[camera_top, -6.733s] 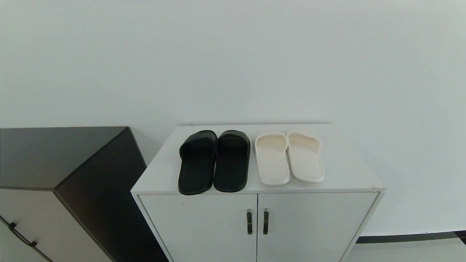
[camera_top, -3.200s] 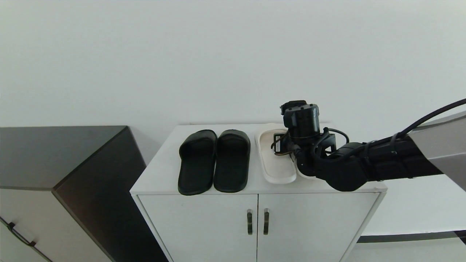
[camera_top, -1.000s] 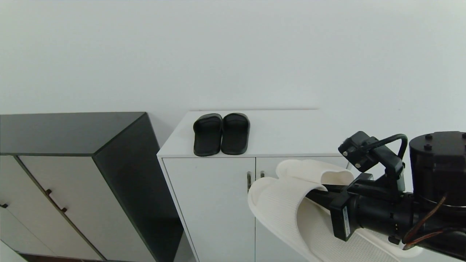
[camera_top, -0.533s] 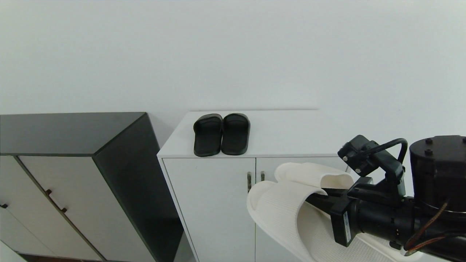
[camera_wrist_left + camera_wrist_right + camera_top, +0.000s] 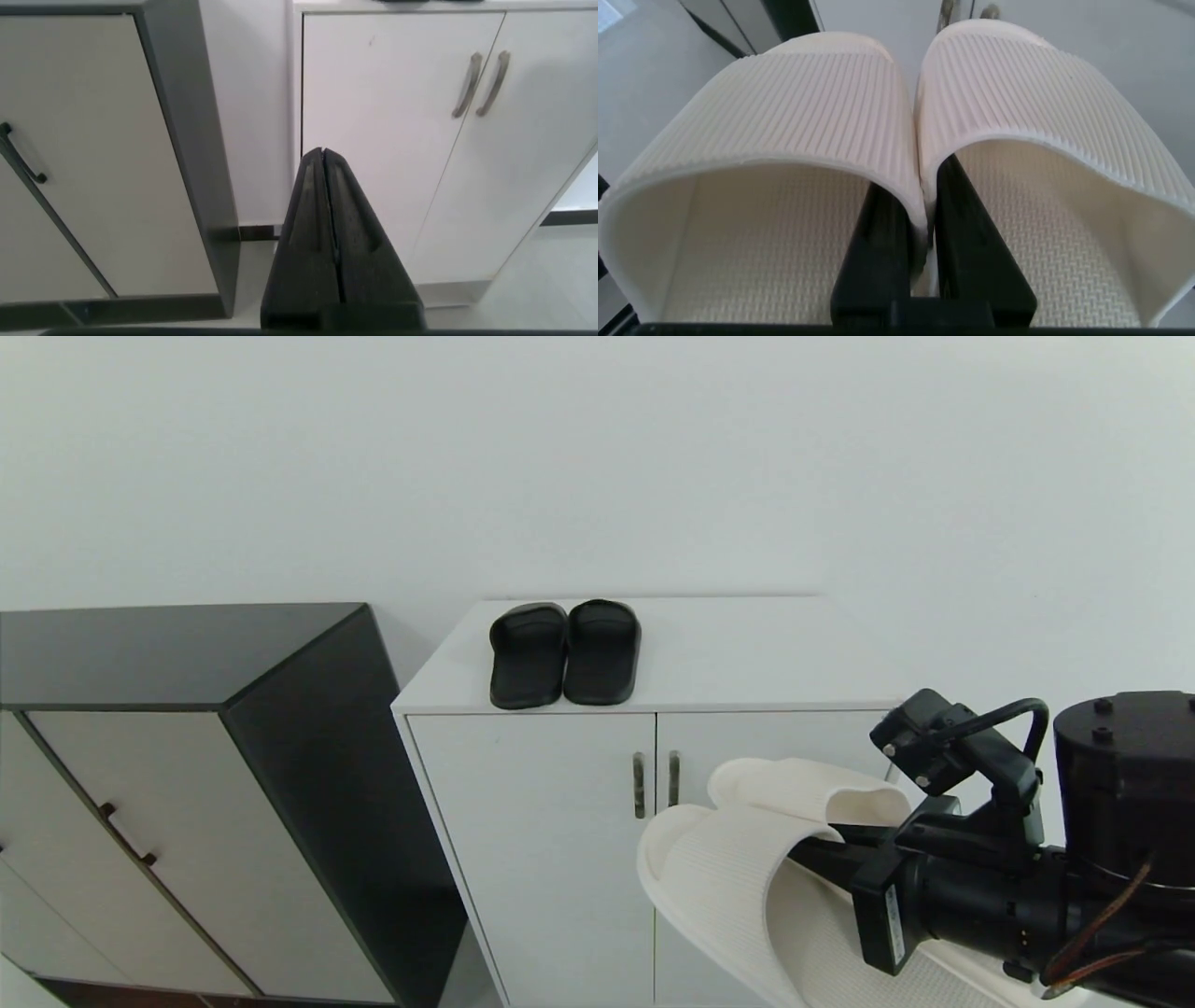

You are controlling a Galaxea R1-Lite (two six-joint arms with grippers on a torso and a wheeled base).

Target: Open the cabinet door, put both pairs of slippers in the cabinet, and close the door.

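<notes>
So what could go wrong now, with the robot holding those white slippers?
The right gripper pinches both white ribbed slippers only by their touching inner sides, so one might slip out and fall. The white cabinet doors are shut, so carrying the slippers closer could bump them. The left gripper is shut and has to catch a thin metal handle; it may miss.

Both closed: left hand [image 5: 323, 166], right hand [image 5: 823, 847]

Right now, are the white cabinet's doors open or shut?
Shut: both cabinet doors lie flush, their handles side by side at the closed centre seam.
</notes>
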